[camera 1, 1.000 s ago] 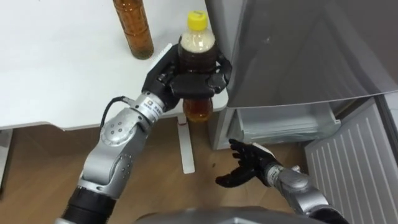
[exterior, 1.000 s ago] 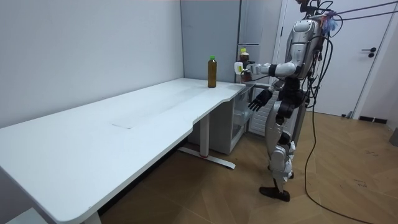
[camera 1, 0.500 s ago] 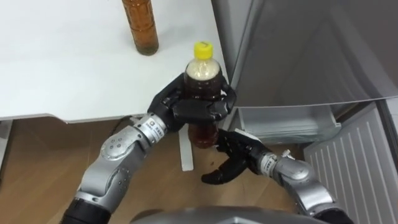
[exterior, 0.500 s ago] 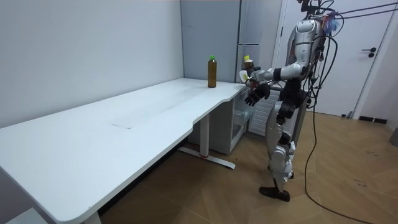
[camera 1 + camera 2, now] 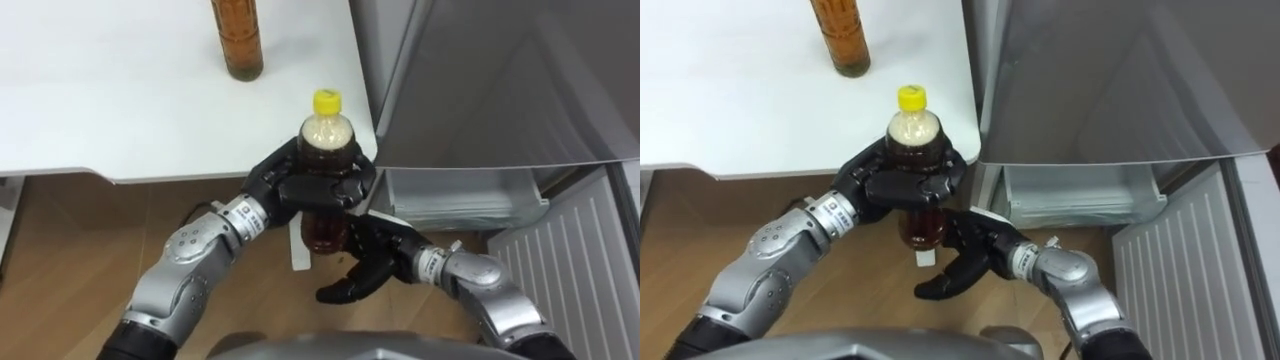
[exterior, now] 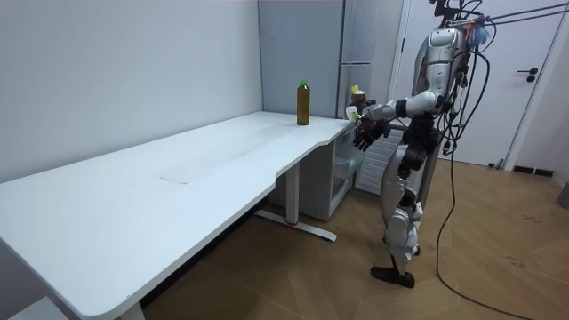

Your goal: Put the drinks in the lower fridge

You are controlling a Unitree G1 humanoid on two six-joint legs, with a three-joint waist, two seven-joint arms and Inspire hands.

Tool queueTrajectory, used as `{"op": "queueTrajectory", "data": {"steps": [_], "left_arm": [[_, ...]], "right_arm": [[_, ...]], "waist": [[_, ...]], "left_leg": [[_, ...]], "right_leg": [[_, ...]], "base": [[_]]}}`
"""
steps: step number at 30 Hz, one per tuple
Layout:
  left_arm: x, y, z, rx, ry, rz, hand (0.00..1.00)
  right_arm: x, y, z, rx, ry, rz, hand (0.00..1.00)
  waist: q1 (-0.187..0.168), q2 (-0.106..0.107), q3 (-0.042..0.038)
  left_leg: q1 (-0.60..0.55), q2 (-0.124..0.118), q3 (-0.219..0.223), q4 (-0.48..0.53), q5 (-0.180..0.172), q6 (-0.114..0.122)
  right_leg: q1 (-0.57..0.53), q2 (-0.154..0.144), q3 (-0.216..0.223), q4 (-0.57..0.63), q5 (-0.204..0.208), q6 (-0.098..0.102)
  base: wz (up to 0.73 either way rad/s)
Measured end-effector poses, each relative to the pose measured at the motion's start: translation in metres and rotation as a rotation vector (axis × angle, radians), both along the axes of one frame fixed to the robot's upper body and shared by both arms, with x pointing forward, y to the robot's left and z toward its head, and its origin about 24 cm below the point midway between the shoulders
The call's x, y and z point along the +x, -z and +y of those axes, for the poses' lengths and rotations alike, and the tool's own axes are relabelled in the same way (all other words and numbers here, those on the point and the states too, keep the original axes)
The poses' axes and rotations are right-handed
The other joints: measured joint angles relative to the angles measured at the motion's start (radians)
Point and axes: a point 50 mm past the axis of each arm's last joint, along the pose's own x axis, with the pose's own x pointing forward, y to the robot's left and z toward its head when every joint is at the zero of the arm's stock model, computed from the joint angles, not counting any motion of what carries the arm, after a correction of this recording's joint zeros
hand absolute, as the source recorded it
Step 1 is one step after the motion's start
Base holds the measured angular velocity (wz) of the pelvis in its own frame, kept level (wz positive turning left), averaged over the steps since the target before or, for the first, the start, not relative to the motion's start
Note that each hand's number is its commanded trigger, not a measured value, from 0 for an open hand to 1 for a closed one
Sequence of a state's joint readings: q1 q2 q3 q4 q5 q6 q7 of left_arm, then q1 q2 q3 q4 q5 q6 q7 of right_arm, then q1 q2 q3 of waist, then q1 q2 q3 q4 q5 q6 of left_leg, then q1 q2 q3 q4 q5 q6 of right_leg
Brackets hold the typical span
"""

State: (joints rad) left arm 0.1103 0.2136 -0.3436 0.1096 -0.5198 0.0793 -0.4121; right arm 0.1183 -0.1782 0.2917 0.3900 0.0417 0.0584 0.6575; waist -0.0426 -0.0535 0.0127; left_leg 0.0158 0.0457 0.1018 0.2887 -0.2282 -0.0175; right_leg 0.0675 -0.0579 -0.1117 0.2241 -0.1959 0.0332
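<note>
While my left hand (image 5: 312, 190) is gripping the yellow-capped clear plastic bottle of brown tea (image 5: 325, 140) off the white table's (image 5: 120, 90) corner, my right hand (image 5: 375, 258) is hovering spread-fingered just beneath; I am aiming to cup its base firmly before loosening the left.

the second bottle (image 5: 238, 40) is cut off at the top.

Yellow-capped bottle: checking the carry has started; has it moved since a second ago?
Yes: the yellow-capped bottle has shifted toward the room view's right and slightly down, away from the table corner.
</note>
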Motion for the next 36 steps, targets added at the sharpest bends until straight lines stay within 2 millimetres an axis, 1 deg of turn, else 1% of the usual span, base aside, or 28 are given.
{"op": "queueTrajectory", "data": {"steps": [8, 12, 14, 16, 20, 25, 31, 36], "left_arm": [[-0.002, 0.005, 0.007, 0.046, 0.003, 0.012, 1.00], [-0.003, 0.009, 0.009, 0.086, 0.016, 0.021, 1.00], [-0.005, 0.013, 0.009, 0.095, 0.022, 0.031, 1.00], [-0.006, 0.016, 0.009, 0.096, 0.025, 0.043, 1.00], [-0.007, 0.018, 0.009, 0.097, 0.028, 0.051, 1.00], [-0.007, 0.018, 0.009, 0.100, 0.029, 0.051, 1.00], [-0.009, 0.020, 0.009, 0.102, 0.034, 0.060, 1.00], [-0.008, 0.021, 0.007, 0.095, 0.031, 0.058, 1.00]], "right_arm": [[0.001, -0.004, -0.001, 0.016, -0.021, -0.008, 0.00], [0.005, -0.014, 0.004, 0.109, -0.027, -0.026, 0.00], [0.003, -0.013, 0.003, 0.137, -0.020, -0.007, 0.00], [-0.001, -0.012, 0.001, 0.144, -0.021, 0.008, 0.00], [-0.004, -0.010, 0.001, 0.175, 0.001, 0.047, 0.00], [-0.005, -0.009, 0.002, 0.190, 0.013, 0.069, 0.00], [-0.006, -0.009, 0.006, 0.213, 0.015, 0.098, 0.00], [-0.007, -0.008, 0.008, 0.259, 0.048, 0.129, 0.00]], "waist": [[-0.004, 0.003, 0.0020], [-0.003, 0.008, 0.0056], [-0.002, 0.008, 0.0060], [0.012, 0.008, 0.0063], [0.021, 0.003, 0.0089], [0.022, 0.003, 0.0088], [0.028, 0.006, 0.0047], [0.030, 0.006, 0.0041]], "left_leg": [[0.003, 0.000, 0.000, -0.005, 0.000, 0.000], [0.010, 0.000, 0.002, -0.014, 0.000, 0.000], [0.013, 0.000, 0.002, -0.016, 0.000, 0.000], [0.013, 0.000, 0.004, -0.016, 0.000, 0.000], [0.009, 0.000, 0.005, -0.021, 0.000, 0.000], [0.006, 0.000, 0.006, -0.021, 0.000, 0.000], [0.006, 0.000, 0.009, -0.022, 0.001, 0.000], [0.005, 0.000, 0.012, -0.020, 0.001, 0.000]], "right_leg": [[0.003, 0.000, -0.001, 0.003, 0.000, 0.000], [0.006, 0.000, 0.001, 0.003, 0.000, 0.000], [0.006, 0.000, 0.001, 0.003, 0.000, 0.000], [0.003, 0.000, 0.002, 0.005, 0.000, 0.000], [0.000, 0.000, 0.000, 0.007, 0.000, 0.000], [-0.002, 0.000, -0.002, 0.004, 0.000, 0.000], [-0.008, 0.000, -0.004, 0.006, 0.000, 0.000], [-0.012, -0.001, -0.004, 0.013, 0.000, 0.000]], "base": [[0.00], [-0.01], [0.00], [0.00], [0.00], [0.00], [-0.01], [-0.02]]}}
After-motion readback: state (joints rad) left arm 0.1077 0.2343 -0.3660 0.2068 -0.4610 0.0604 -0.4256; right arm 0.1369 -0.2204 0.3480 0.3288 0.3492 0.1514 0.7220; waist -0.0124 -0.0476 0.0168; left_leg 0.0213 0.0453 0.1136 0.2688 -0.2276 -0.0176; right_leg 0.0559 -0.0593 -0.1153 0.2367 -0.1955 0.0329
